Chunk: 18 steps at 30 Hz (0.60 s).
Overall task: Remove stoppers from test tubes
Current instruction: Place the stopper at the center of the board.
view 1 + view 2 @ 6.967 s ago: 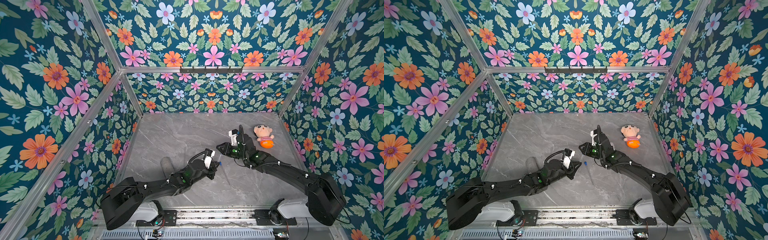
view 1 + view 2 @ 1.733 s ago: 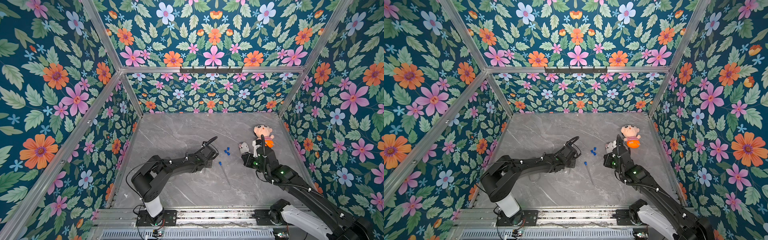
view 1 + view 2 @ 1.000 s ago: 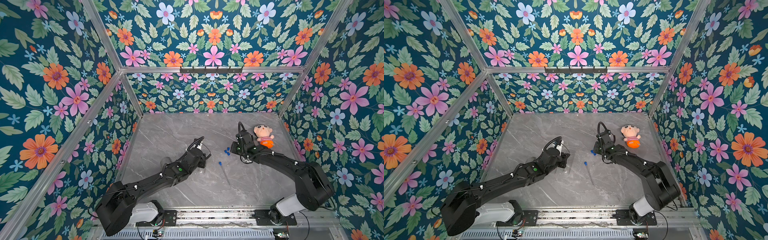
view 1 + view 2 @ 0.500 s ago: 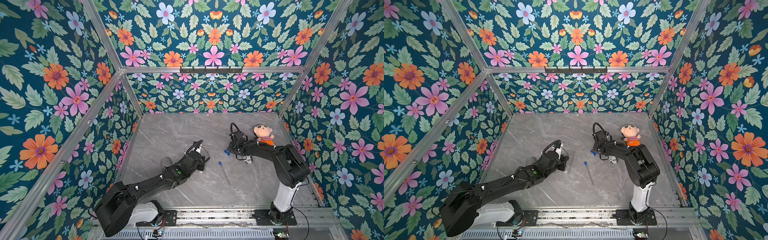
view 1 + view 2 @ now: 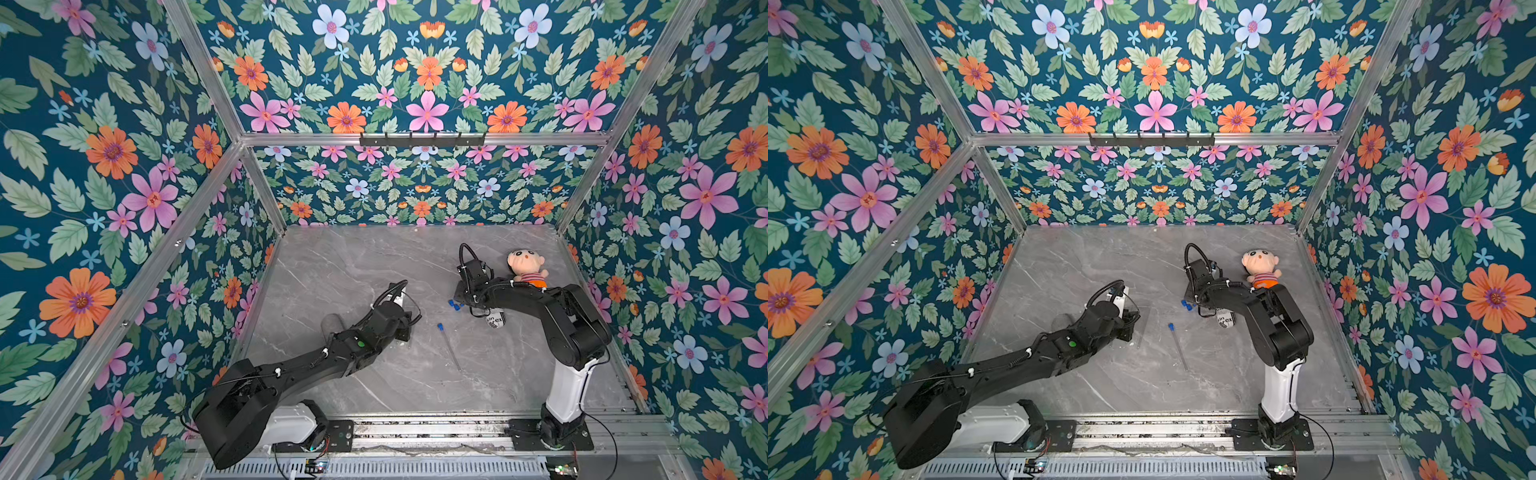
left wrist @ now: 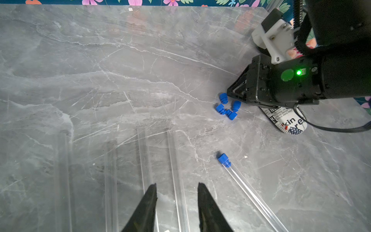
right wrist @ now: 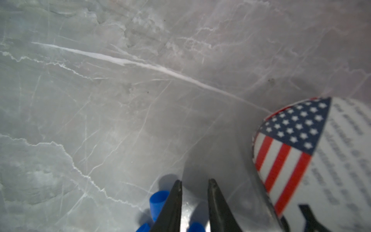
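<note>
Tubes (image 6: 145, 156) are showing up clearly only in the left wrist view. Four bare ones are lying side by side on the worktop (image 6: 120, 70). One of them is running under the gap of the left pincer (image 6: 176, 183), whose jaws are standing apart and gripping nothing. In both top views those four are all but vanishing into the marble. A fifth tube (image 6: 251, 194) is lying apart from them with its stopper (image 6: 223, 159) on. Four loose stoppers (image 6: 226, 107) are sitting in a cluster just beside the right pincer (image 7: 194, 180), whose jaws are standing slightly parted right at the stoppers, holding nothing. The right arm is hiding part of the can (image 6: 287, 122), and a doll (image 5: 525, 268) is lying just beyond the arm, toward the back wall.
</note>
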Available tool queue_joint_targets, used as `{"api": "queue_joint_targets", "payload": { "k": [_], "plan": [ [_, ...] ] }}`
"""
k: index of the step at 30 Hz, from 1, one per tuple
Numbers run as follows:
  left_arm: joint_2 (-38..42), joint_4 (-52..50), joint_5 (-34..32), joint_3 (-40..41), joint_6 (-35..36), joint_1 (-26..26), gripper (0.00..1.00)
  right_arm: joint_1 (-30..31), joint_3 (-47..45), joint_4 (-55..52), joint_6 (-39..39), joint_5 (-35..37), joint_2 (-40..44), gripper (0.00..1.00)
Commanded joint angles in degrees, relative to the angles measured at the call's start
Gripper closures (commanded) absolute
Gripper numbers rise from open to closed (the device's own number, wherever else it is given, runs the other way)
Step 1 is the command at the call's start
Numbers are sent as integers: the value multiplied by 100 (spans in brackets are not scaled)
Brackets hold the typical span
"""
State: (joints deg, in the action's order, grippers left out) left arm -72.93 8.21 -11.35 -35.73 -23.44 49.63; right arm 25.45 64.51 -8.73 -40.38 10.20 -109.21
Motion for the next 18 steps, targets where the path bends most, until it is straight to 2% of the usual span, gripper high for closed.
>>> {"api": "queue_joint_targets", "payload": {
  "k": [1,12,18],
  "plan": [
    [-2,128,2,-14,74,-14,63,2,17,-322,-109,27,-56,73],
    [75,36,-64,-15,81,-23,63,3,262,-546,31,35,19,70],
    [112,-135,-145,-79,37,-23,63,12,284,-636,241,252,576,68]
  ]
}}
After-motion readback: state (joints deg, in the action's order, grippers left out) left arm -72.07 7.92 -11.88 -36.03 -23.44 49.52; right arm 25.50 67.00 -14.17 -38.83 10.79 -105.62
